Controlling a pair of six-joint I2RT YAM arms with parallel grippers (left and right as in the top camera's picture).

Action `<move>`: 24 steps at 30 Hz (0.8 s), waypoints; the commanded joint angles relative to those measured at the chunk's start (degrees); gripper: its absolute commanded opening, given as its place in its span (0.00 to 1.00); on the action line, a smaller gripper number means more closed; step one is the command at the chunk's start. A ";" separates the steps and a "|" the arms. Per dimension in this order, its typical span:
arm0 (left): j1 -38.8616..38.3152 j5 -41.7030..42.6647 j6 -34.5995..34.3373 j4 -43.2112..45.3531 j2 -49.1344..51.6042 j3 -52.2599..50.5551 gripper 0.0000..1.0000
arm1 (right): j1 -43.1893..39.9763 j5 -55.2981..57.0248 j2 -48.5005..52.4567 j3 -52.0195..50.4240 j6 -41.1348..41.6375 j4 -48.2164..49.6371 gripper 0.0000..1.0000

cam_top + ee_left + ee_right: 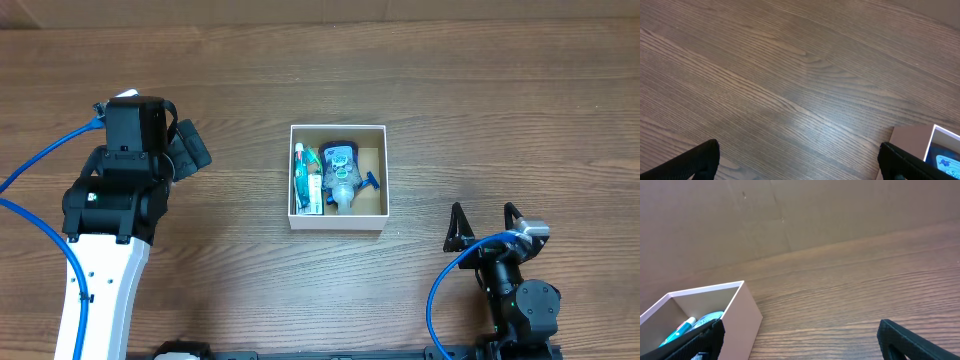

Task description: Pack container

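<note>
The container [337, 225], a shallow square white cardboard box with a brown inside, sits at the table's middle. It holds a toothpaste tube [309, 186], a blue pouch with a clear bottle [341, 172] and a blue razor [372, 181]. My left gripper [190, 148] is open and empty, left of the box over bare wood. A corner of the box shows in the left wrist view [920, 141]. My right gripper [484, 226] is open and empty, right of and nearer than the box. The box's wall shows in the right wrist view [742, 322].
The wooden table [480, 110] surrounds the box. A cardboard wall [790, 215] stands behind the table's far edge. Blue cables [40, 160] trail from both arms.
</note>
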 commanded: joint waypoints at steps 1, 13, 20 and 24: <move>0.24 -0.81 0.66 0.00 -0.87 0.72 1.00 | -0.20 -0.31 -0.68 -0.02 -0.07 0.35 1.00; 0.24 -0.83 0.66 -0.42 -38.56 0.70 1.00 | -0.20 -0.33 -0.68 -0.02 -0.07 0.35 1.00; 0.42 -0.83 0.66 -1.79 -55.15 0.66 1.00 | -0.20 -0.33 -0.68 -0.02 -0.07 0.35 1.00; 0.42 -0.85 0.66 -8.57 -61.31 -0.09 1.00 | -0.20 -0.33 -0.68 -0.02 -0.07 0.35 1.00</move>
